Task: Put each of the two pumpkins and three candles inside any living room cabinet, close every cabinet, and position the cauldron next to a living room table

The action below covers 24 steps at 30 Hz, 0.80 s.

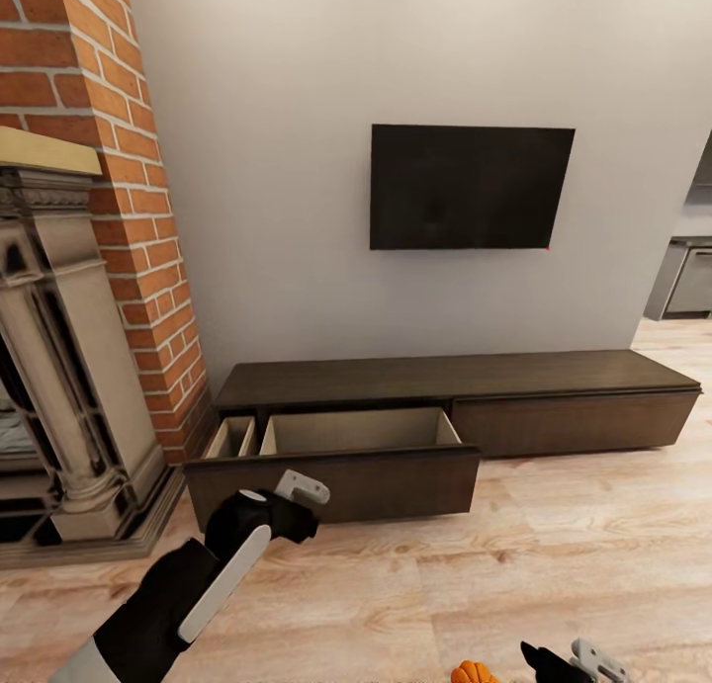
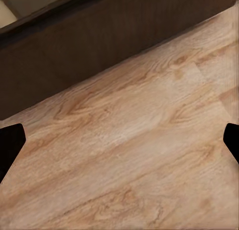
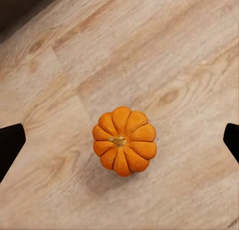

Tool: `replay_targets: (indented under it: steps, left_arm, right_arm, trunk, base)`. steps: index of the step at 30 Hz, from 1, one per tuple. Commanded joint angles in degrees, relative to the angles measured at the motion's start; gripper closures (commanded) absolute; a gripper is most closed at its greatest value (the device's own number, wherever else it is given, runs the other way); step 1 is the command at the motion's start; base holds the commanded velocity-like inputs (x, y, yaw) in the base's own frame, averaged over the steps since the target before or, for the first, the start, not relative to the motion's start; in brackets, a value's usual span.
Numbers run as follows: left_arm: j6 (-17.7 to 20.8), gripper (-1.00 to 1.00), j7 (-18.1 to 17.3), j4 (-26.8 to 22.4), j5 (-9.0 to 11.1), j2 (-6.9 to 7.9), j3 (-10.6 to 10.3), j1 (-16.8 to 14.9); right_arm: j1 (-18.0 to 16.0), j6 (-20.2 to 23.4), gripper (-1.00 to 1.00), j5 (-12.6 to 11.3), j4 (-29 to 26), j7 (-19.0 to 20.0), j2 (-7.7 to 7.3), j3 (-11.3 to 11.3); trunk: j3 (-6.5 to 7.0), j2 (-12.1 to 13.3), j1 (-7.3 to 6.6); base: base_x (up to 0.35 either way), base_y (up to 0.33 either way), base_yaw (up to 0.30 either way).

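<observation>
a: cabinet (image 1: 465, 377)?
b: left drawer (image 1: 336, 446) pulled out, pale compartments bare, just beyond left claw (image 1: 297, 500).
a: pumpkin (image 3: 124, 140)?
b: sitting on wood floor (image 3: 164, 55), centred between spread fingers of right claw (image 3: 119, 140), untouched.
a: left claw?
b: released too, over floor beside drawer front.

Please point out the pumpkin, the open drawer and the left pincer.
pumpkin (image 3: 124, 140): right wrist view, on its stem at the top.
open drawer (image 1: 356, 432): head view, on its pale inner wall.
left pincer (image 1: 287, 505): head view, between its fingertips, before the drawer front.
</observation>
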Motion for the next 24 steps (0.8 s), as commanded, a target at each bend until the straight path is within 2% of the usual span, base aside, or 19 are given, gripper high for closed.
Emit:
replay_targets:
  steps: [1, 8, 14, 19, 24]
  left_arm:
    - [0.66, -1.0, 0.62, -0.77, 0.54, 0.1, -0.15, -0.08]
    - [0.76, -1.0, 0.7, -3.57, 0.46, 0.13, -0.3, -0.16]
    - [0.76, -1.0, 0.71, -4.12, 0.44, 0.01, -0.34, -0.16]
    - [0.76, -1.0, 0.71, -4.15, 0.38, -0.11, -0.47, -0.17]
    - [0.76, -1.0, 0.71, -4.14, 0.37, -0.09, -0.5, -0.17]
  right_arm:
    - [-0.02, 0.41, -1.0, -0.41, -0.08, 0.74, 0.02, -0.38]
    - [-0.02, 0.45, -1.0, -0.48, -0.07, 2.19, -0.04, -0.51]
    - [-0.02, 0.49, -1.0, -0.48, -0.01, 3.69, 0.01, -0.77]
    - [-0.02, 0.4, -1.0, -0.33, 0.4, 3.28, 0.32, -2.34]
    - [-0.02, -0.73, -1.0, 0.01, 0.44, 3.11, 0.72, -2.63]
  trunk:
    - [-0.06, -0.03, -0.01]
    - [-0.06, -0.03, -0.01]
    - [-1.14, -2.43, 1.31]
    - [-2.04, -4.44, 2.41]
    - [-2.93, -6.44, 3.51]
  base:
    - [0.0, 0.0, 0.0]
    - [0.0, 0.0, 0.0]
    - [0.0, 0.0, 0.0]
    - [0.0, 0.0, 0.0]
    - [0.0, 0.0, 0.0]
